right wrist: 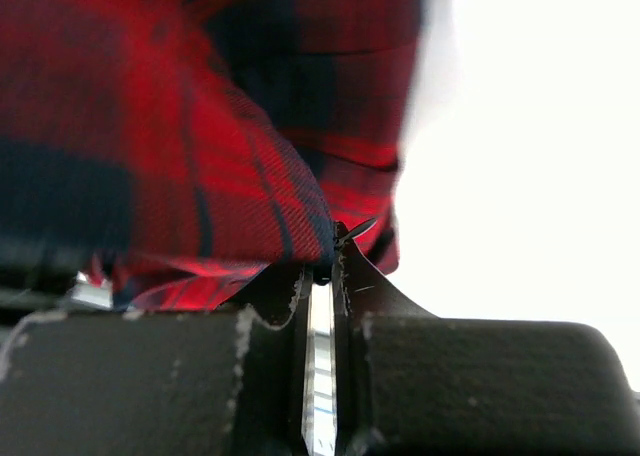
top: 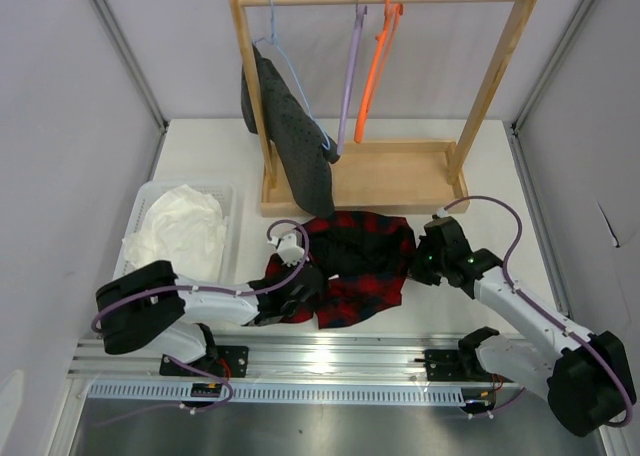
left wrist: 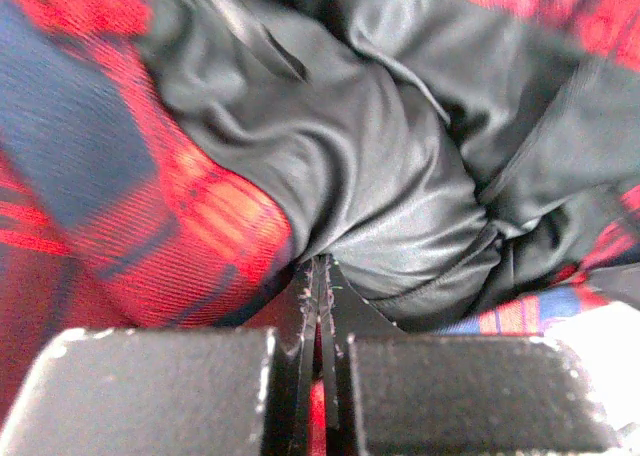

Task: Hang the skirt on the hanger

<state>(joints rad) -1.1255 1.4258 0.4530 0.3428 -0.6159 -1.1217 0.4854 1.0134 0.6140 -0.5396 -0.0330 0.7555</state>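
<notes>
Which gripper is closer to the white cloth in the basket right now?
Left. The left gripper sits at the left edge of the skirt, just right of the basket holding the white cloth; the right gripper is at the skirt's far, right edge.

White arms (top: 215, 298), black joints (top: 135, 314), purple cables (top: 480, 197)

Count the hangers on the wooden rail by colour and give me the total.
Light blue plastic hanger: 1
Pale lilac plastic hanger: 1
Orange plastic hanger: 1
Total: 3
</notes>
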